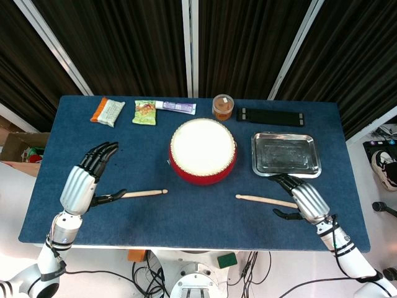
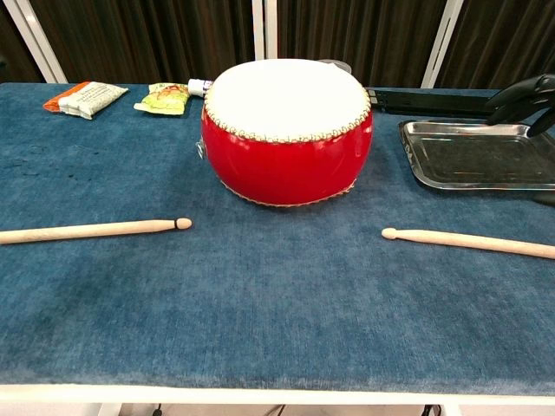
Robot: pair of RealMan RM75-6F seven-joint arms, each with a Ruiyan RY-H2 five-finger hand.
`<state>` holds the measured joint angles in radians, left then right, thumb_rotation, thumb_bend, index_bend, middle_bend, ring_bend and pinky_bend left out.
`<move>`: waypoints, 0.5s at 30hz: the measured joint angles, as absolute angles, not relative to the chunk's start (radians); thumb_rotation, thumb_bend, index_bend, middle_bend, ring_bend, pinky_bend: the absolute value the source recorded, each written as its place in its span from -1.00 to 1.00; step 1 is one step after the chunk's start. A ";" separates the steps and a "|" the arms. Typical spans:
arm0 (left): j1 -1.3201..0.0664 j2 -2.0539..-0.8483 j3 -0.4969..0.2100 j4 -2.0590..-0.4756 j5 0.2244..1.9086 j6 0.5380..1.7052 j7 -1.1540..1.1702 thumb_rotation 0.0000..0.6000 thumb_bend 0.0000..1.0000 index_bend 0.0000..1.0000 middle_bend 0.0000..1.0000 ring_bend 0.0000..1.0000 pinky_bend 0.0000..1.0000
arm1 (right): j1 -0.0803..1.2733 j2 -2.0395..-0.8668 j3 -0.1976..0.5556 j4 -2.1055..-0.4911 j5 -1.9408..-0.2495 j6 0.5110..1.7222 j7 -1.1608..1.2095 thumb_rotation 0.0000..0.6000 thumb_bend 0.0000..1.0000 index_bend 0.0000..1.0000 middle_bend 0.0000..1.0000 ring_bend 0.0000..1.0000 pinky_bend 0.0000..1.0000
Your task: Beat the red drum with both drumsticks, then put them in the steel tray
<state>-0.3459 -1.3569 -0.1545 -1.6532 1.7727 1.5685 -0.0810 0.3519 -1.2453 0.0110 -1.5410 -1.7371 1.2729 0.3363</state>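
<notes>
Sticks flat on cloth either side of drum (image 1: 203,151): left stick (image 1: 144,194), right stick (image 1: 267,200). My left hand (image 1: 84,178) open, thumb near butt; right hand (image 1: 306,202) over butt, grip unclear. Risk: shallow pinch rolls stick away. Tray (image 1: 285,154) empty.

a red drum (image 2: 286,139) with a white skin is sitting mid-table on the blue cloth (image 2: 260,303), two wooden drumsticks, left drumstick (image 2: 95,230) and right drumstick (image 2: 473,242), are lying flat before it with tips pointing inward, and dark fingers (image 2: 523,94) are hovering over the steel tray (image 2: 477,154) at right.
</notes>
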 measured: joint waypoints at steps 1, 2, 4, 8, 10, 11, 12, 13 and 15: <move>-0.353 -1.358 -0.157 -1.655 1.775 1.568 -0.082 1.00 -0.86 -0.86 -0.82 -0.81 -0.62 | 0.357 -1.254 0.008 -1.538 -1.741 1.270 0.340 1.00 -0.63 -0.61 -0.51 -0.67 -0.44; -0.357 -1.358 -0.159 -1.657 1.775 1.565 -0.082 1.00 -0.86 -0.86 -0.82 -0.81 -0.62 | 0.362 -1.265 0.005 -1.532 -1.744 1.267 0.343 1.00 -0.63 -0.61 -0.51 -0.67 -0.44; -0.363 -1.357 -0.159 -1.660 1.769 1.554 -0.082 1.00 -0.86 -0.86 -0.81 -0.81 -0.62 | 0.370 -1.279 0.001 -1.521 -1.747 1.263 0.347 1.00 -0.63 -0.61 -0.51 -0.67 -0.44; -0.364 -1.352 -0.153 -1.663 1.734 1.527 -0.067 1.00 -0.86 -0.76 -0.71 -0.70 -0.58 | 0.370 -1.283 0.000 -1.505 -1.747 1.282 0.343 1.00 -0.62 -0.60 -0.50 -0.67 -0.44; -0.359 -1.347 -0.145 -1.668 1.702 1.507 -0.059 1.00 -0.84 -0.62 -0.62 -0.62 -0.53 | 0.358 -1.275 0.002 -1.499 -1.741 1.313 0.342 1.00 -0.61 -0.57 -0.48 -0.67 -0.44; -0.357 -1.344 -0.141 -1.670 1.685 1.498 -0.055 1.00 -0.83 -0.56 -0.57 -0.58 -0.51 | 0.348 -1.266 0.005 -1.496 -1.735 1.335 0.343 1.00 -0.61 -0.55 -0.47 -0.67 -0.44; -0.352 -1.341 -0.137 -1.671 1.662 1.486 -0.049 1.00 -0.82 -0.50 -0.52 -0.54 -0.48 | 0.338 -1.257 0.007 -1.494 -1.727 1.353 0.344 1.00 -0.61 -0.54 -0.46 -0.66 -0.44; -0.348 -1.339 -0.133 -1.671 1.642 1.476 -0.043 1.00 -0.81 -0.45 -0.48 -0.51 -0.46 | 0.327 -1.245 0.009 -1.492 -1.718 1.371 0.347 1.00 -0.60 -0.54 -0.46 -0.66 -0.44; -0.340 -1.334 -0.125 -1.671 1.593 1.450 -0.016 1.00 -0.78 -0.37 -0.47 -0.51 -0.45 | 0.300 -1.212 0.016 -1.489 -1.693 1.414 0.353 1.00 -0.60 -0.52 -0.44 -0.66 -0.44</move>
<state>-0.3396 -1.3344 -0.1247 -1.6715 1.5931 1.4499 -0.0161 0.2997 -1.2124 0.0161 -1.4887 -1.6926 1.4138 0.3532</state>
